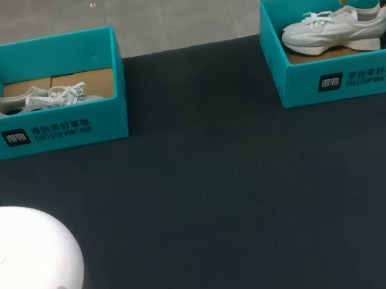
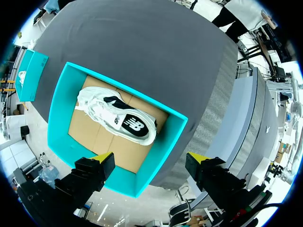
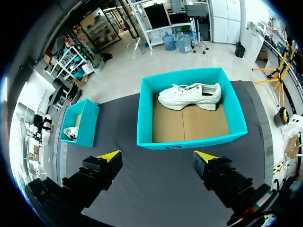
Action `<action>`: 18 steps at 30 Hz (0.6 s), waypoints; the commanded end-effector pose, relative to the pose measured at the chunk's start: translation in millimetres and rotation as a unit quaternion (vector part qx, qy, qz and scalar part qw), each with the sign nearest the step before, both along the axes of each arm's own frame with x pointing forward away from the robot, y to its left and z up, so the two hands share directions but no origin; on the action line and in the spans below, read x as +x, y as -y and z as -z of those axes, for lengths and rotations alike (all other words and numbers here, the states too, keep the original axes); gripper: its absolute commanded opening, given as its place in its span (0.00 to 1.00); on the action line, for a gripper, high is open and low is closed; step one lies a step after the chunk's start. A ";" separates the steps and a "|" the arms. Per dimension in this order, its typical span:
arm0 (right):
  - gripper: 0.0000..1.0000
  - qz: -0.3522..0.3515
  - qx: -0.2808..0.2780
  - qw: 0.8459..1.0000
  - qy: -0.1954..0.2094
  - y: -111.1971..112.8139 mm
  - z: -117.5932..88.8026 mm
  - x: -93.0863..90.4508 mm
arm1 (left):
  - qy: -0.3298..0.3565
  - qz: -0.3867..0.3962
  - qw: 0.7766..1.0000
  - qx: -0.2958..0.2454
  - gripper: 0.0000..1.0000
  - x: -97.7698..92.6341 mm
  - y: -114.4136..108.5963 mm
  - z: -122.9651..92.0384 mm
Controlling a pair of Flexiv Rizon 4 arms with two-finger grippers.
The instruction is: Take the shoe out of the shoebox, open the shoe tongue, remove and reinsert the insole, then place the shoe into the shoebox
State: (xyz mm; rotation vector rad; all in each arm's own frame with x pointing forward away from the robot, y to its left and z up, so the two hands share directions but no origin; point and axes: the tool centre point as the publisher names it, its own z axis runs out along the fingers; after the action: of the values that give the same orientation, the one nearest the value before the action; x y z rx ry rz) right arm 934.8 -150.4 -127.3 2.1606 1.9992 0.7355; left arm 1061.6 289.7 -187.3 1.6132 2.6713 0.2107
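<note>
The right gripper [image 3: 157, 155] is held wide open above the open teal cardboard shoebox [image 3: 189, 139] at the dark table's [image 1: 199, 187] far right corner; a white lace-up sneaker [image 3: 189, 96] is laid along its far wall (brown floor exposed). The left gripper [image 2: 150, 161], equally wide, is held over a second teal shoebox [image 2: 57, 113] at the far left corner, with a second white sneaker [image 2: 106, 111] inside.

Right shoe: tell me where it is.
Head view: the white shoe lies inside the teal shoebox at the table's far right, along the box's far wall.
</note>
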 end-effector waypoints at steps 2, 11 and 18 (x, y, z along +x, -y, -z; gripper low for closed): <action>1.00 0.000 0.000 1.000 0.000 -0.3 0.3 -0.3 | 0.000 0.000 1.000 0.001 1.00 -0.5 0.0 -0.2; 1.00 0.005 -0.057 0.998 0.015 36.2 -7.8 48.4 | 0.000 0.000 1.000 0.001 1.00 -0.5 0.0 -0.2; 1.00 0.030 -0.145 0.989 0.022 77.8 1.5 89.7 | 0.000 0.000 1.000 0.001 1.00 -0.5 0.0 -0.2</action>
State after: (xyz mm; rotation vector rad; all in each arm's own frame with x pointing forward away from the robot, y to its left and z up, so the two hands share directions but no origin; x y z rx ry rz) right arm 997.4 -227.0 -128.8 2.0181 1.8868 0.5406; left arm 1061.6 289.7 -187.2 1.6131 2.6713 0.2106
